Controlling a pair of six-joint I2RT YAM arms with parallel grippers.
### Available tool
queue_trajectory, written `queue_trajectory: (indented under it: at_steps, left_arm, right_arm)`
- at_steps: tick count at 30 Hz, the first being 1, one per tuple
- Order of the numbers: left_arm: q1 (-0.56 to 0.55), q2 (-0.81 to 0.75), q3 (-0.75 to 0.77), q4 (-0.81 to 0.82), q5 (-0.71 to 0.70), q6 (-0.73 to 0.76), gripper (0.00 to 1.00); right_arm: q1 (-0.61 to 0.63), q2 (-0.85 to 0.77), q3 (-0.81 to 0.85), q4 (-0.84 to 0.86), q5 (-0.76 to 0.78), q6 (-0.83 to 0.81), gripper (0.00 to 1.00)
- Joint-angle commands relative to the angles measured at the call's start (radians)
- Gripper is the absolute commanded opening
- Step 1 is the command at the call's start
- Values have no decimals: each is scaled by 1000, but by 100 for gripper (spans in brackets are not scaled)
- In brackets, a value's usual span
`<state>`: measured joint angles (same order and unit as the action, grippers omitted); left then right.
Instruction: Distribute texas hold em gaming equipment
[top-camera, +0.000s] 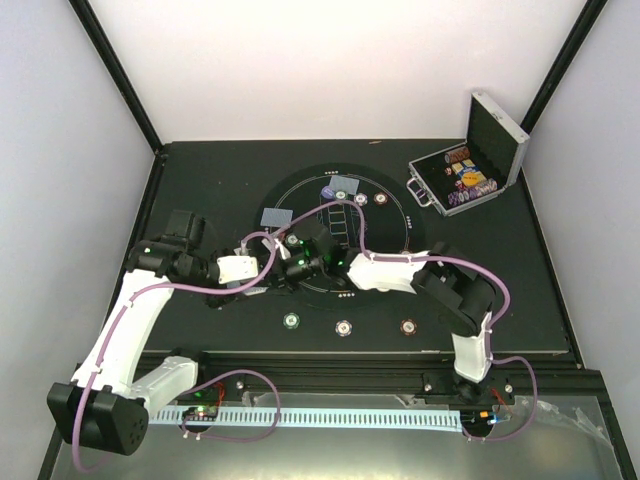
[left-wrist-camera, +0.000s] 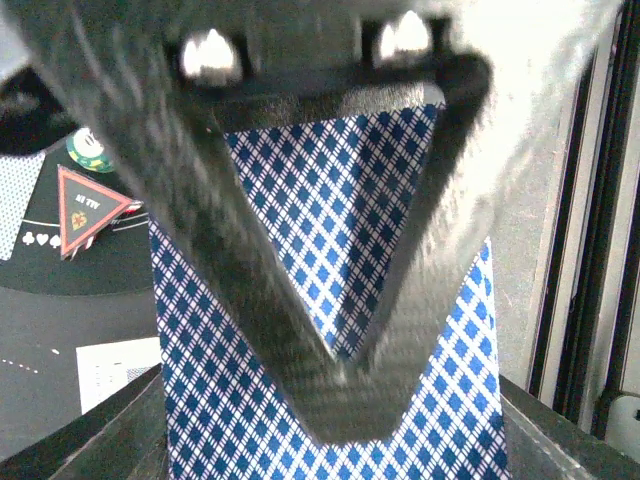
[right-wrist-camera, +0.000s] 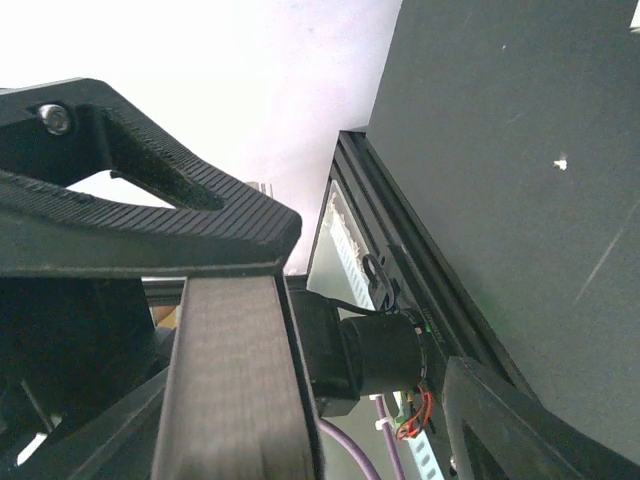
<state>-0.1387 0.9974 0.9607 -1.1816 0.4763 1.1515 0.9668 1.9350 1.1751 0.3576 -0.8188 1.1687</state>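
1. Blue-and-white diamond-backed playing cards (left-wrist-camera: 215, 390) are gripped in the left tool (left-wrist-camera: 340, 395), its jaws closed tight on them, over the near left of the round mat (top-camera: 385, 235).
2. The right tool (top-camera: 295, 268) is held just beside it, jaws apart, with the held cards seen between them.
3. Two loose cards (top-camera: 275, 216) are laid face down farther back.
4. A green chip (top-camera: 291, 321), a purple-white chip (top-camera: 343, 327) and a red-brown chip (top-camera: 408, 325) are lined along the near tabletop (top-camera: 520, 300).
5. A red triangle marker (left-wrist-camera: 90, 208) is seen on the mat.

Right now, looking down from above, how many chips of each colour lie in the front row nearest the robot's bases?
Green chip: 1
Purple-white chip: 1
Red-brown chip: 1
Total: 3
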Motion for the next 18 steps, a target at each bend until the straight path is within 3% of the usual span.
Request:
queue_trajectory:
  at_steps: [1, 14, 18]
  left_arm:
    - [1, -2, 58, -27, 25, 19, 2]
    - [1, -6, 42, -19, 16, 18, 2]
    - [1, -10, 35, -14, 19, 22, 2]
  right_arm:
    - [-58, -10, -112, -23, 20, -14, 65]
    - [-74, -122, -139, -99, 48, -58, 55]
    - [-53, -140, -110, -117, 58, -72, 69]
